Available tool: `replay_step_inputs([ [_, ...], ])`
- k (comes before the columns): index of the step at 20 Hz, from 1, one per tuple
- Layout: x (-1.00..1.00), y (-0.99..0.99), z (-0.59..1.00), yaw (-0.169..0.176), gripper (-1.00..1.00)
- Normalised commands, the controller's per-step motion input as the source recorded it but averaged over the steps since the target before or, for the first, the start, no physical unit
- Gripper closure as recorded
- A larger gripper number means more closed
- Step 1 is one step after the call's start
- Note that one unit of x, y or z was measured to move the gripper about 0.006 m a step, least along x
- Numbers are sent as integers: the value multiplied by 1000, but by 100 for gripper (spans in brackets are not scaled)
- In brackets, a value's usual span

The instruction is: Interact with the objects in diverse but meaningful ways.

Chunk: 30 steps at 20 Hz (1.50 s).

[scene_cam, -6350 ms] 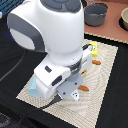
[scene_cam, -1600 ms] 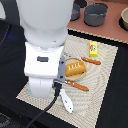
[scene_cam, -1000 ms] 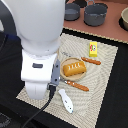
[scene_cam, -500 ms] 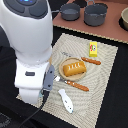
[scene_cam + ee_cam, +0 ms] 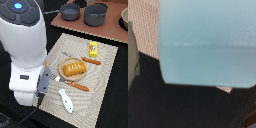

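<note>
- At the exterior view's left, the white arm is towering over the near corner of the woven placemat, hiding the tool itself from that camera.
- The pale blue carton is filling the wrist view, close under the camera above the mat's edge and the dark table; it is not in the tool's grip, as the jaws are wide apart.
- Just beside the arm, the white elongated piece is lying on the mat, near the orange-handled cutlery.
- At the mat's centre, the orange block is resting on the tan plate.
- Farther toward the exterior view's right, a second orange-handled piece and the yellow packet are lying well apart from the arm.
- Judged good practice whenever the carton is held: keeping the carton level and moving slowly, choosing a bare patch of mat clear of the white piece, and setting the base flat before letting go.
</note>
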Motion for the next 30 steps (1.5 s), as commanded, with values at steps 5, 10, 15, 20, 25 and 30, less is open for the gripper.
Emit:
replay_step_inputs([
  [5, -21, -27, -131, 0, -100],
  [10, -191, -43, -273, 0, -100],
  [15, -257, -66, -243, 0, -100],
  [20, -266, -115, -254, 2, 100],
  [25, -257, -141, -262, 11, 100],
  [30, -238, -135, -265, 12, 100],
])
